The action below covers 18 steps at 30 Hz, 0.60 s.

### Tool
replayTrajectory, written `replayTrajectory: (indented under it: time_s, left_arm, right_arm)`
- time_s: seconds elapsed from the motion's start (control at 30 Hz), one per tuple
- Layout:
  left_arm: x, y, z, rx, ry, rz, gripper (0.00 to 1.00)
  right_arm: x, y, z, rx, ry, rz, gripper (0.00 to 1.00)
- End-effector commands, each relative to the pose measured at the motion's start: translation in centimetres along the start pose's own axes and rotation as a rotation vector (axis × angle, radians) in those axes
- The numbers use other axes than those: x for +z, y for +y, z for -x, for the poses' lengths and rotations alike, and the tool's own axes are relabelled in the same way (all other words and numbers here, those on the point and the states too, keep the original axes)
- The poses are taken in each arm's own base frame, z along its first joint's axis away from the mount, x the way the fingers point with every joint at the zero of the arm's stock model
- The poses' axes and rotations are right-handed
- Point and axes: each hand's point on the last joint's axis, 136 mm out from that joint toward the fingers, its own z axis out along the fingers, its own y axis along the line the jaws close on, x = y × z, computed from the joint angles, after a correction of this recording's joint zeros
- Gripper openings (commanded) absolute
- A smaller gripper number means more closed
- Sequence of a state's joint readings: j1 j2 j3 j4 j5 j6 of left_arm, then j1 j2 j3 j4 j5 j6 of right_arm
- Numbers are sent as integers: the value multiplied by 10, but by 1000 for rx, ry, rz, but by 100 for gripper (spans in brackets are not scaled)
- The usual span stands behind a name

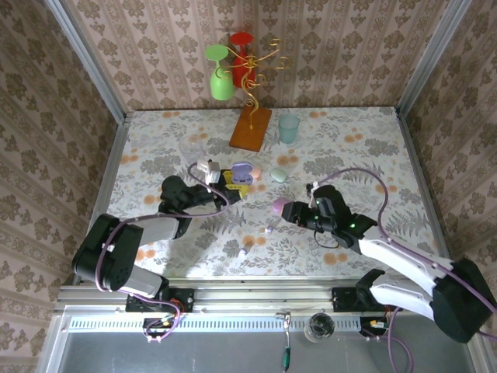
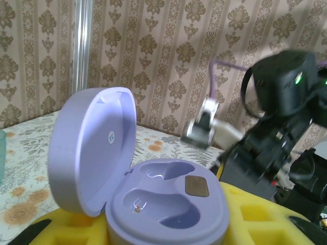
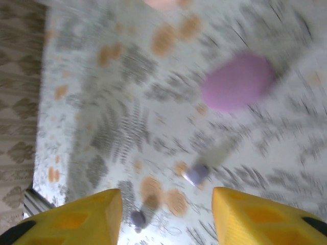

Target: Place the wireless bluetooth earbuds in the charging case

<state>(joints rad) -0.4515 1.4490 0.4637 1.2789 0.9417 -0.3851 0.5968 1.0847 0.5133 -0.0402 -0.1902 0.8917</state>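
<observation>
Floral tablecloth point(image 1: 155, 155) had two tiny earbuds point(image 3: 196, 173) lying loose near a smooth pink oval point(image 3: 237, 81), so nothing was inserted yet. Left gripper point(image 1: 231, 180) looked clamped on the open purple case point(image 2: 168, 204) (both wells empty). Right gripper point(image 3: 166, 214) hung over the buds, jaws apart and empty, leaving picking and seating both buds.
</observation>
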Motion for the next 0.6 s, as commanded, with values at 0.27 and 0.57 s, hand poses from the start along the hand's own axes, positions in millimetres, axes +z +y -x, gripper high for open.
replayTrajectory:
  time_s: [0.27, 0.57]
  left_arm:
    - [-10, -5, 3, 88, -16, 13, 34]
    - [-11, -9, 2, 97, -15, 7, 34]
  right_arm:
    - [62, -2, -36, 202, 186, -52, 36]
    - [80, -8, -46, 189, 245, -95, 33]
